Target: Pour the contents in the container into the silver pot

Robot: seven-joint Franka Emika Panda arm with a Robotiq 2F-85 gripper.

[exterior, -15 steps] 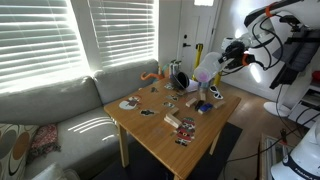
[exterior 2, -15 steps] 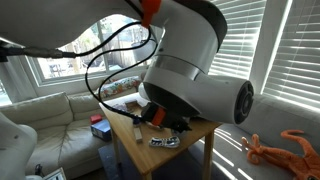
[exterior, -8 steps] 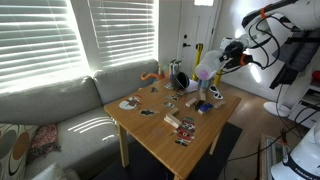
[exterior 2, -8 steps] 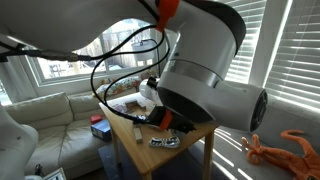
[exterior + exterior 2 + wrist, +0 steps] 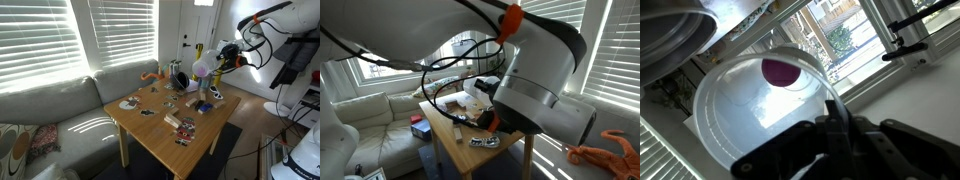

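- One container [image 5: 203, 69], whitish and translucent, is up in the air over the far end of the wooden surface [image 5: 160, 135], well clear of the clutter below it.
- One hand [image 5: 213, 64] has it: clenched on the container's side, with the arm reaching in from the right side of the surface.
- Wrist view now, and we are looking straight into the container [image 5: 750, 110]: wide round rim, pale inside, and a dark maroon blob [image 5: 787, 72] sitting deep in it.
- Dark fingers [image 5: 832, 128] of the hand press against the container's wall at the lower edge of that rim.
- Up in the corner of the wrist view there is a curved, shiny metal rim, which looks like the silver pot [image 5: 675, 30]; how it sits on the surface I cannot tell from here.
- Plenty of small items are scattered across the surface in an exterior view, among them a blue piece [image 5: 203, 106] right under the raised container.
- A grey sofa [image 5: 50, 110] runs alongside the surface, under bright window blinds [image 5: 40, 40].
- Most of an exterior view is filled by the arm's white body [image 5: 535, 95], with only a corner of the surface [image 5: 448, 132] peeking out beneath it.
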